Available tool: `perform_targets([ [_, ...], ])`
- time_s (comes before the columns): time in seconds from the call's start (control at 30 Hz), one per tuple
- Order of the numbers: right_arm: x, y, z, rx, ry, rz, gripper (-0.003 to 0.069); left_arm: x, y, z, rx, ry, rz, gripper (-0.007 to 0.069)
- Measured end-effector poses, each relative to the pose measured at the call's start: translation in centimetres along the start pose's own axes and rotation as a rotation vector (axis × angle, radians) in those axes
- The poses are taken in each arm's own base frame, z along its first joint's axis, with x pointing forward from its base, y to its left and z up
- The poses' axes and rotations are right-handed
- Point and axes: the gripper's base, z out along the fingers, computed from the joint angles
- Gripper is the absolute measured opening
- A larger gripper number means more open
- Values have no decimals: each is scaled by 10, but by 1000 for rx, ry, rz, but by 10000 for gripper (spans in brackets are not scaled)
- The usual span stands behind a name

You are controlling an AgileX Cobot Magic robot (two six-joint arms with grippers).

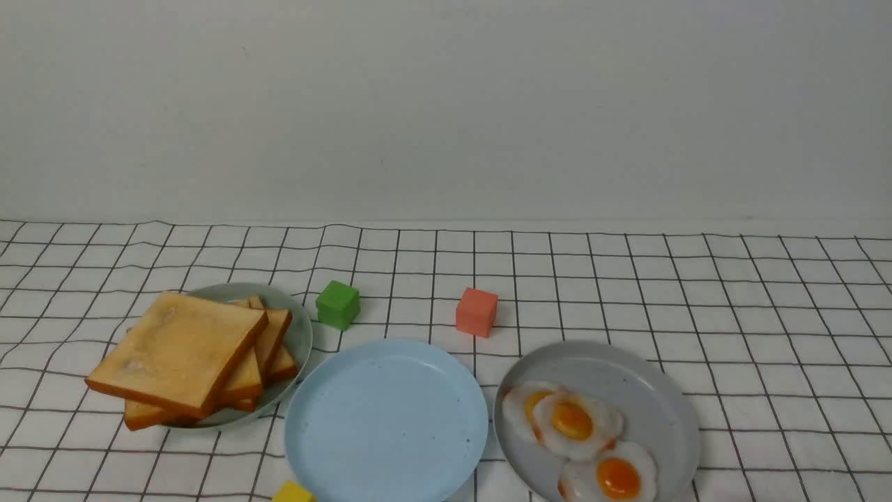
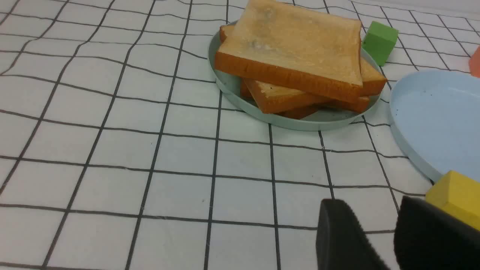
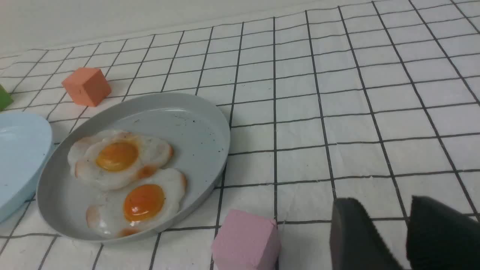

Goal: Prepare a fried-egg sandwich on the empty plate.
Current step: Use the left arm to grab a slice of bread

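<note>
- The left gripper (image 2: 371, 202) stood partly open, fingers apart, gripping nothing.
- The right gripper (image 3: 384, 200) stood partly open too, equally unladen.
- The light-blue plate (image 1: 387, 418) lay in the middle, between the other two plates.
- Toast slices (image 1: 178, 348) sat piled on the pale green plate (image 1: 301, 338) over on the left.
- Three fried eggs (image 1: 573, 420), two overlapping, rested on the grey plate (image 1: 655, 411) to the right.

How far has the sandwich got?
Nothing is built yet: the blue plate is bare. Both grippers, left and right, are open and empty. Left to do: toast, a fried egg, then toast on top.
</note>
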Motion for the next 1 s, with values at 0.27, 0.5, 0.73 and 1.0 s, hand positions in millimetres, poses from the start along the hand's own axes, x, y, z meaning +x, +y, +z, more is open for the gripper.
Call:
perform_targets([
  [0.27,0,0,0,0,0,0,241,0,0,0,0,0,0,237],
  [0.5,0,0,0,2,0,-4,241,0,0,0,0,0,0,237],
  [0.73,0,0,0,5,-2,-13,241,0,0,0,0,0,0,237],
  [1.0,-2,-2,0,20,-24,-52,241,-2,-1,0,7,-20,-4,237],
])
